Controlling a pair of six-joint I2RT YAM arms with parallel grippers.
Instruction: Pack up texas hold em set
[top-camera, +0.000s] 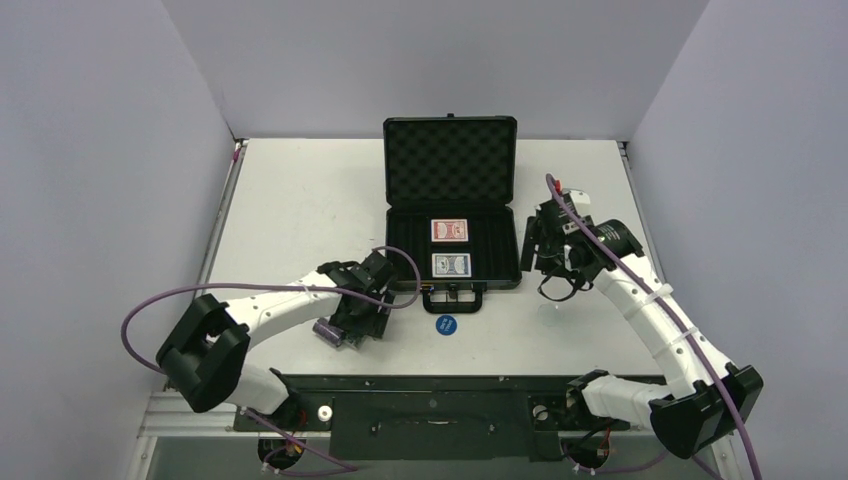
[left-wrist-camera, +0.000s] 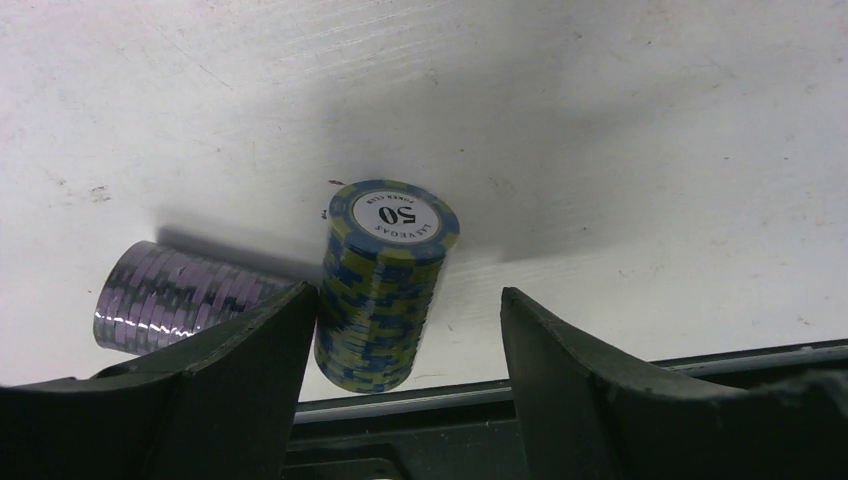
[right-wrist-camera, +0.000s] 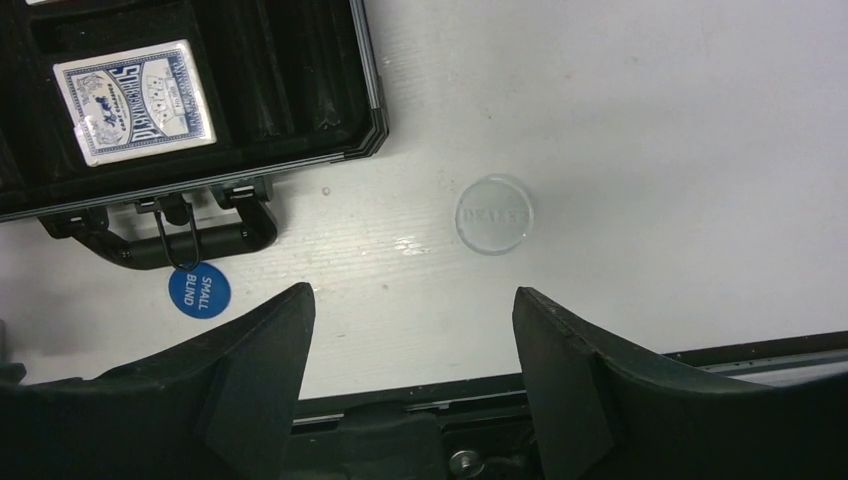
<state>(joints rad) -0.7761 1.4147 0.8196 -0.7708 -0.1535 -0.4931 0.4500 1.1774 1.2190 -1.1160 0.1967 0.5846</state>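
The black case (top-camera: 450, 165) lies open at the table's middle, with a red deck (top-camera: 449, 231) and a blue deck (top-camera: 450, 265) in its tray. My left gripper (left-wrist-camera: 408, 292) is open around a green and blue chip stack (left-wrist-camera: 385, 285) with a "50" face. The left finger touches the stack and the right finger stands apart from it. A purple chip stack (left-wrist-camera: 170, 295) lies on its side just to the left. My right gripper (right-wrist-camera: 412, 290) hangs open and empty over the table near a clear disc (right-wrist-camera: 494, 214). A blue "small blind" disc (right-wrist-camera: 199, 290) lies by the case handle (right-wrist-camera: 160, 240).
The table's near edge and black base rail (left-wrist-camera: 600, 365) run right in front of the chip stacks. The case's upright foam lid (top-camera: 450, 160) stands at the far side. In the top view the left gripper (top-camera: 360, 322) hides the green stack. White walls close in the table.
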